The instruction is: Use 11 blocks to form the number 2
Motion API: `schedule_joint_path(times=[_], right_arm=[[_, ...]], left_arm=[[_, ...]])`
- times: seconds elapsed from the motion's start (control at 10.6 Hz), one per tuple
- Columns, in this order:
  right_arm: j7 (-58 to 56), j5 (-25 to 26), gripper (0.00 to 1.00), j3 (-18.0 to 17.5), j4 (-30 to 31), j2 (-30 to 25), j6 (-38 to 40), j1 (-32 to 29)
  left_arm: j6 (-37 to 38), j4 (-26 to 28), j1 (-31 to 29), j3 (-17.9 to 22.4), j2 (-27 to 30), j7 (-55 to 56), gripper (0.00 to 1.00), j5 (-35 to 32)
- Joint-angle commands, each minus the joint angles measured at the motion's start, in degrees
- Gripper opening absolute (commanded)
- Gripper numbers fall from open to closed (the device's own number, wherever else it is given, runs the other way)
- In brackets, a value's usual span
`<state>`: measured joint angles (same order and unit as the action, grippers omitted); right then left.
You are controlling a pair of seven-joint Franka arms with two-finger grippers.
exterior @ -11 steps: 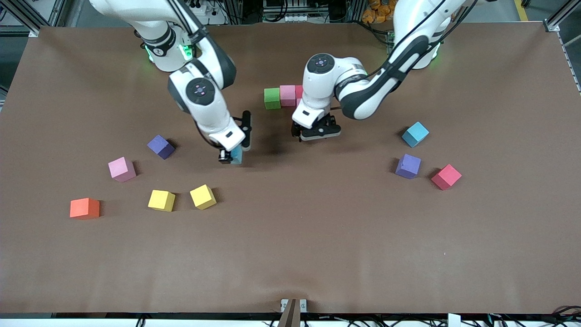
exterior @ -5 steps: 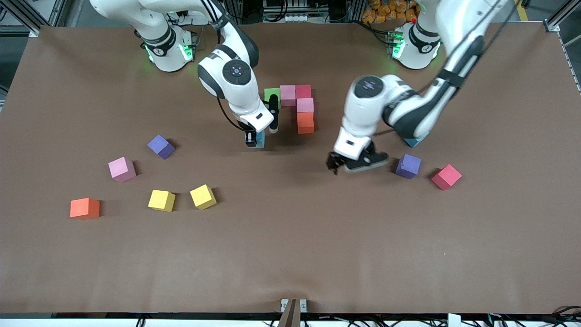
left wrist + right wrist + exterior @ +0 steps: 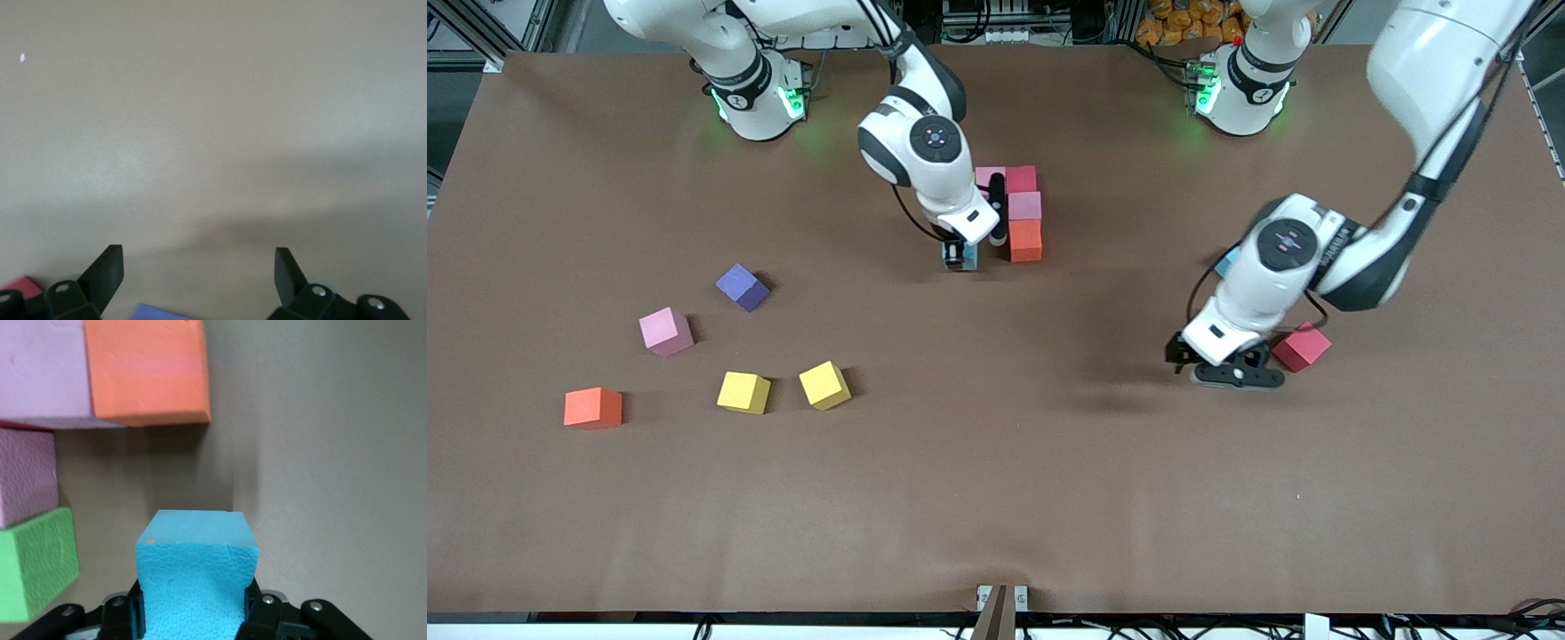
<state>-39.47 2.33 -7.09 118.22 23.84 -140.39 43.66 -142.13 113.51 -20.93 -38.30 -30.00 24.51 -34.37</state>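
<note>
Your right gripper (image 3: 969,253), clamped on the cyan block (image 3: 195,570), has swung in to about 9 o'clock of the orange block (image 3: 1025,240), so the middle row is next. Left gripper (image 3: 1232,369) has pulled away with fingers spread and empty, now over the purple block (image 3: 157,313) beside the crimson block (image 3: 1302,346).

The right arm is covering the green block (image 3: 33,563) in the front view, and the left arm is hiding all but slivers of a purple block (image 3: 160,312) and another cyan block (image 3: 1227,260).

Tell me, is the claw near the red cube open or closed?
Open. The left gripper has its two fingers spread wide with only bare table and the edge of the purple block between them; the crimson block sits beside it, untouched.
</note>
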Motion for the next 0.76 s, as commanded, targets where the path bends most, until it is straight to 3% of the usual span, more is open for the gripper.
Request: schedule_joint_path(times=[0.0,0.38,0.66], right_arm=[[1.5,-0.8,0.0,0.5,-1.5,1.6,-0.4,1.9],[4.0,-0.8,0.0,0.5,-3.2,3.9,-1.2,4.1],[4.6,-0.8,0.0,0.5,-4.4,4.9,-1.0,4.3]], left_arm=[[4.3,-0.8,-1.7,-0.4,-1.4,-12.1,1.0,2.0],[13.5,-3.0,-1.7,-0.6,-2.0,-21.3,1.0,6.9],[16.0,-2.3,-2.0,-1.4,-1.6,-20.8,1.0,7.8]])
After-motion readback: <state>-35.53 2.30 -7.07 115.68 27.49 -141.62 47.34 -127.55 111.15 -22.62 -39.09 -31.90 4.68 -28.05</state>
